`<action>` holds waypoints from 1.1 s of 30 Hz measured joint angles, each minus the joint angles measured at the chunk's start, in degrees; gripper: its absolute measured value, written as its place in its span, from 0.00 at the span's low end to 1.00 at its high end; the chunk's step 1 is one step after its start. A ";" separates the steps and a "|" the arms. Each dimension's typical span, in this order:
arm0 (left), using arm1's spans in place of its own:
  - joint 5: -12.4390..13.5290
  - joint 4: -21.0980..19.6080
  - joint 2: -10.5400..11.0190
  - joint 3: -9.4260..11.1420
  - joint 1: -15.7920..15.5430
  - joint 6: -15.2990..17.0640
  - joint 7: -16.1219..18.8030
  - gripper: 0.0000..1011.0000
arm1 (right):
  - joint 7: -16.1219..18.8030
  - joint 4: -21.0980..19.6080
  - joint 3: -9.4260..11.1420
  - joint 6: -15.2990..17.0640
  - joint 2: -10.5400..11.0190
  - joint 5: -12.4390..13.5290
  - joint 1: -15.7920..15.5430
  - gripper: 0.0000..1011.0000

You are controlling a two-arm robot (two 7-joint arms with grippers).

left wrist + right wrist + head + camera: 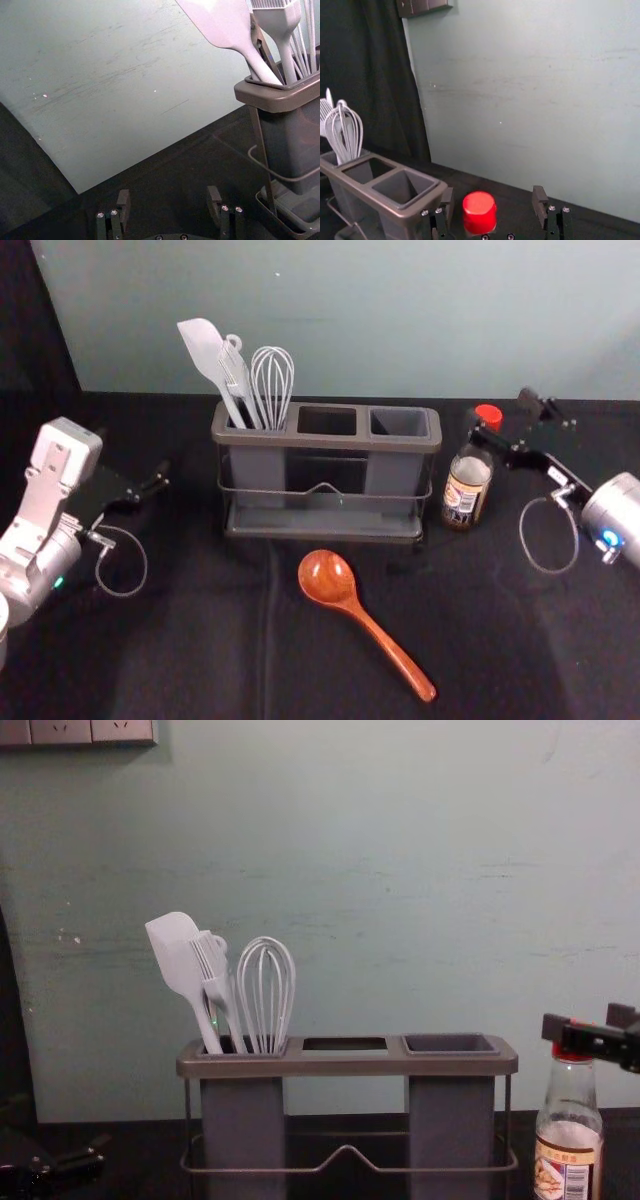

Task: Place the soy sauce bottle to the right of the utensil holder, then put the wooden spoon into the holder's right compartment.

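In the head view, the soy sauce bottle [467,488] stands upright just right of the utensil holder [320,524]. My right gripper [505,418] is at its red cap. The right wrist view has the cap [479,212] between the open fingers of the right gripper [493,196], nearer one of them. The wooden spoon [385,637] lies in front of the holder, bowl toward it and handle slanting front-right. My left gripper [130,458] is idle left of the holder, and in its wrist view the left gripper [169,197] is open and holds nothing.
White utensils, a spatula [180,965], a brush and a whisk [266,990], stand in the holder's left compartment. Its middle and right compartments [450,1044] hold nothing visible. Behind the black-covered table [180,640] rises a pale wall [400,320].
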 joint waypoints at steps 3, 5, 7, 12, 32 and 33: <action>0.00 0.00 0.00 0.00 0.00 0.00 0.00 0.99 | 0.01 -0.87 0.35 -0.27 0.27 0.15 -0.08 0.99; 0.00 0.00 0.00 0.00 0.00 0.00 0.00 0.99 | 0.02 -1.81 0.60 -0.41 0.53 0.24 -0.42 0.99; 0.00 0.00 0.00 0.00 0.00 0.00 0.00 0.99 | 0.05 -2.64 0.80 -0.44 0.75 0.36 -0.71 0.99; 0.00 0.00 0.00 0.00 0.00 0.00 0.00 0.99 | 0.22 -6.54 1.20 0.15 2.08 0.47 -2.11 0.99; 0.00 0.00 0.00 0.00 0.00 0.00 0.00 0.99 | 0.66 -23.38 0.80 6.26 8.42 3.61 -10.40 0.99; 0.00 0.00 0.00 0.00 0.00 0.00 0.00 0.99 | 0.38 -23.98 0.48 6.76 8.62 3.51 -10.61 0.99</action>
